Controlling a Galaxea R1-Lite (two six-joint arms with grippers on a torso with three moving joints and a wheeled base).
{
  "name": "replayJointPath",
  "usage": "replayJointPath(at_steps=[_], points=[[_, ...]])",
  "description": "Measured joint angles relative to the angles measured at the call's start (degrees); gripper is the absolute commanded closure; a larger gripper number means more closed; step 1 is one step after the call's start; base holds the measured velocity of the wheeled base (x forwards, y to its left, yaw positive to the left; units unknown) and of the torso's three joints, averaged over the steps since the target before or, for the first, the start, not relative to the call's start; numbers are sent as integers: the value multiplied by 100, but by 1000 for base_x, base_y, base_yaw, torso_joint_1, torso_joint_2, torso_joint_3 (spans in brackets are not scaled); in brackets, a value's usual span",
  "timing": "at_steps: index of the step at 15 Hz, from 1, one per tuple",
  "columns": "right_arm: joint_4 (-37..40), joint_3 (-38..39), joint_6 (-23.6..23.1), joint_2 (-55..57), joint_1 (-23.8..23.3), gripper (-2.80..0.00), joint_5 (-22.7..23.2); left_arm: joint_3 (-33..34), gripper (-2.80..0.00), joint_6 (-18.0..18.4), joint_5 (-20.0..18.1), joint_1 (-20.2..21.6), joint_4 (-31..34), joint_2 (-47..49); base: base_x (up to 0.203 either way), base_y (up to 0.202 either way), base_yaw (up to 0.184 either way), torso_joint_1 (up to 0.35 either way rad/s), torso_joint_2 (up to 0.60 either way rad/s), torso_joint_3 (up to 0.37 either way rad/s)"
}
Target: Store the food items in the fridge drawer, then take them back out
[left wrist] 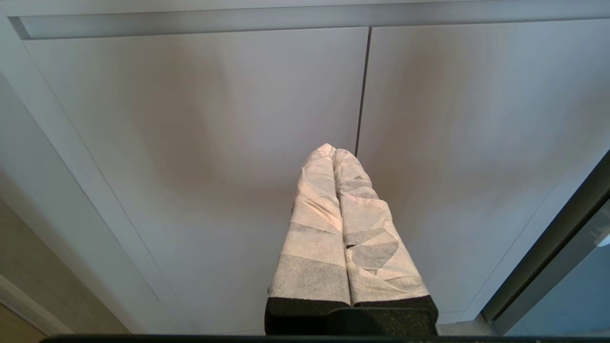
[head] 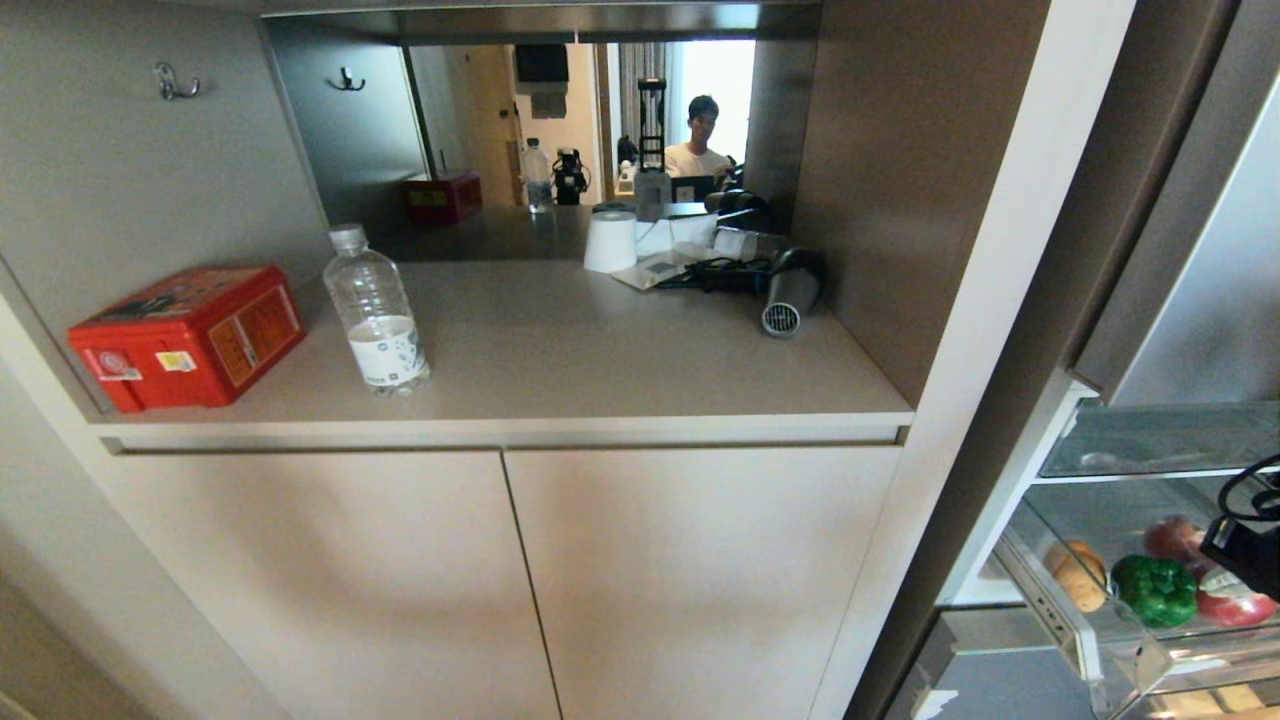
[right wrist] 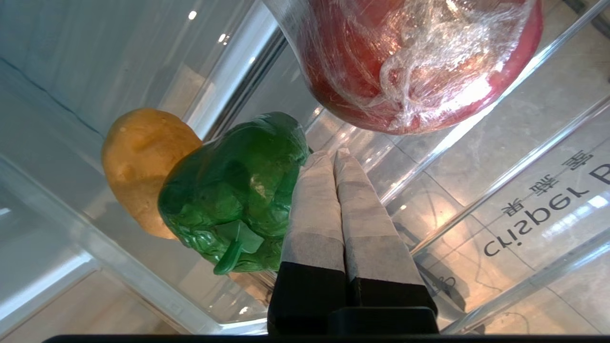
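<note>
Your right gripper [right wrist: 333, 155] is clenched, its taped fingers [right wrist: 312, 200] pressed together with nothing between them, tips hovering inside the fridge drawer [head: 1075, 625] just beside the bell pepper [right wrist: 236, 190]. Whether they touch the pepper you cannot tell. The pepper lies tipped, its short stem [right wrist: 228, 257] pointing back toward your wrist camera. The potato [right wrist: 140, 162] sits right against the pepper's far side, its long axis running roughly along the drawer's left side wall. In the head view both rest at the drawer's left end, potato [head: 1077, 575] outermost. A red fruit in cling film [right wrist: 419, 62] shares the bin. Your left gripper [left wrist: 333, 151] is also closed and empty, parked facing the cabinet doors [left wrist: 214, 143].
</note>
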Motion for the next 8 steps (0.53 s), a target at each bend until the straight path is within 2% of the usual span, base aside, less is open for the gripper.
replayJointPath(at_steps=[8], points=[[-14,-106,-8,159,-5,0,9,0,0,0,-2,0,0,0,0,0,0,0,0,0]])
